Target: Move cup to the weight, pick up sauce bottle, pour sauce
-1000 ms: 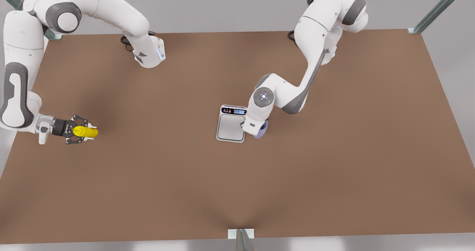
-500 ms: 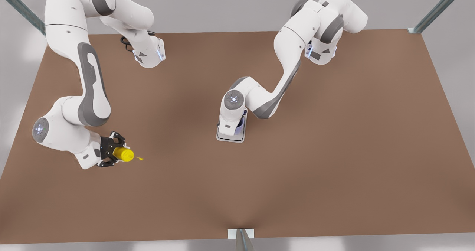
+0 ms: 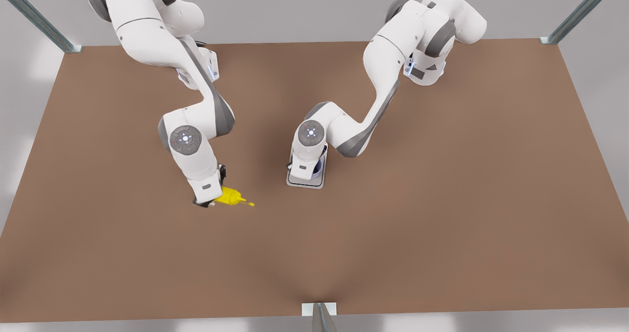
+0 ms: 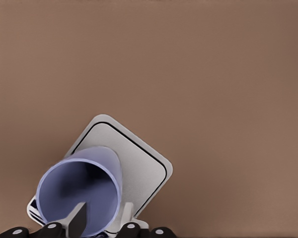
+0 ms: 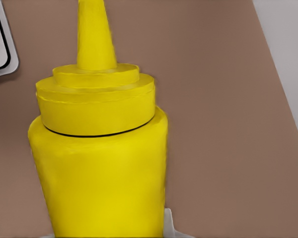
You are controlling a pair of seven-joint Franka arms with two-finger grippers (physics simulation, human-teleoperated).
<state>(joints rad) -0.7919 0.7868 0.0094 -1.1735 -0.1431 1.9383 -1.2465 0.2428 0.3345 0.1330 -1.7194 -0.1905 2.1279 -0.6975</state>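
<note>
Right claw (image 3: 212,200), front view's left: clamped on sauce bottle (image 3: 227,196), long axis level, nozzle toward weight (image 3: 305,180). Left claw (image 3: 308,171), centre: open around wall of cup (image 3: 318,167) standing on weight on desk (image 3: 442,199). Bottle well apart from cup.

We see the weight (image 3: 305,179) largely covered by the left arm's wrist, its display hidden. The sauce bottle (image 5: 102,163) runs off the right wrist view's edge.

Cup (image 3: 318,167) on weight (image 3: 305,180); sauce bottle (image 3: 230,196) toward front view's left.
</note>
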